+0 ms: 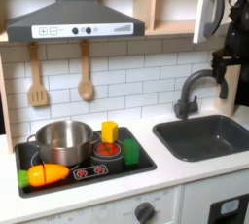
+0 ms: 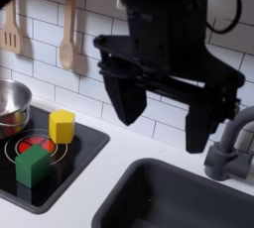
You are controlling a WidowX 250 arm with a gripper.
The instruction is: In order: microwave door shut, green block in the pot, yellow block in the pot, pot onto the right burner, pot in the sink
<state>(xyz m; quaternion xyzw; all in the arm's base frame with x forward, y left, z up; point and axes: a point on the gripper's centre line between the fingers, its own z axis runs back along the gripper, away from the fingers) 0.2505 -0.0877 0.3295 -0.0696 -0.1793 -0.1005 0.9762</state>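
The microwave door, white-framed with a grey handle, stands swung out at the upper right of the first exterior view. My dark arm is beside it at that view's right edge. In the second exterior view my gripper hangs above the counter, its two fingers spread apart with nothing between them. The silver pot sits on the left burner. The yellow block and green block rest at the edge of the red burner beside it. The dark grey sink holds nothing.
An orange toy carrot lies at the stove's front left. A dark faucet rises behind the sink. A wooden spatula and spoon hang on the tiled wall under the grey hood.
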